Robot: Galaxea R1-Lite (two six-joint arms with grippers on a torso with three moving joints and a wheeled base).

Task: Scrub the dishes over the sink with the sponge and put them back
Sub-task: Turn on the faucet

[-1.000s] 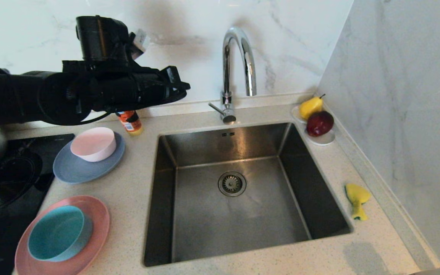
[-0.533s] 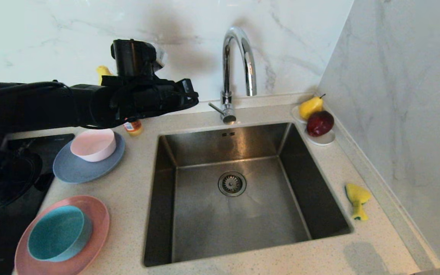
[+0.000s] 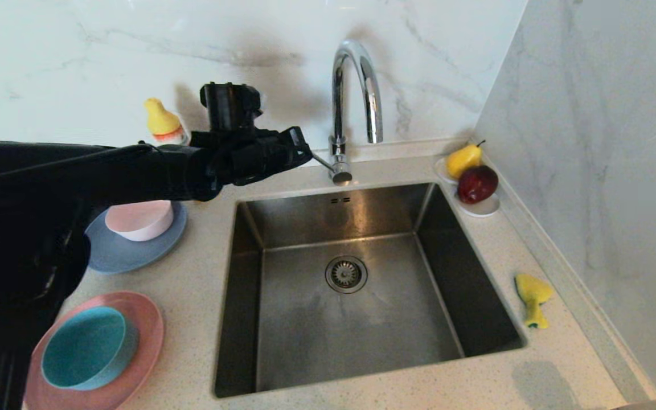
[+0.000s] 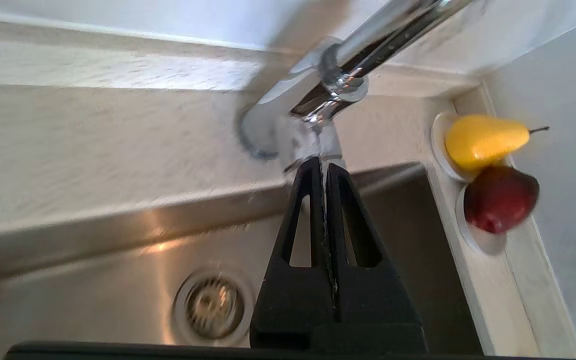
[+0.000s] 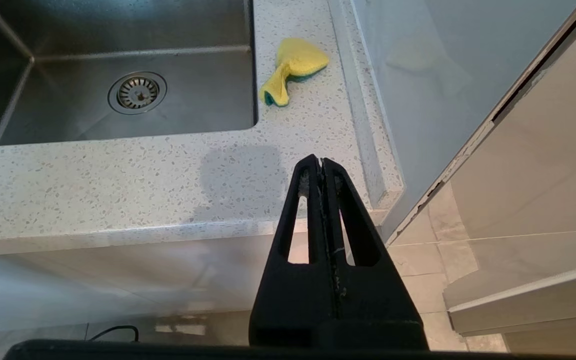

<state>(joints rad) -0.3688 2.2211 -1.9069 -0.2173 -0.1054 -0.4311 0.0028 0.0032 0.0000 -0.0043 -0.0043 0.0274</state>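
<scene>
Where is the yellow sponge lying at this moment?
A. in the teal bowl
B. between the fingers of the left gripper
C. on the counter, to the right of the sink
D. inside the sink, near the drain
C: the sponge lies on the speckled counter right of the sink, untouched by either gripper.

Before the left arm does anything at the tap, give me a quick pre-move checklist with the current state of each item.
1. Left end effector shut, empty, tip at the tap lever: ok.
2. Contact with lever: cannot tell.
3. Sink holds nothing: ok.
4. Sponge on the counter right of the sink, untouched: ok.
5. Dishes stacked left of the sink, none picked up: ok.
6. Right end effector shut, parked below the counter edge: ok.
</scene>
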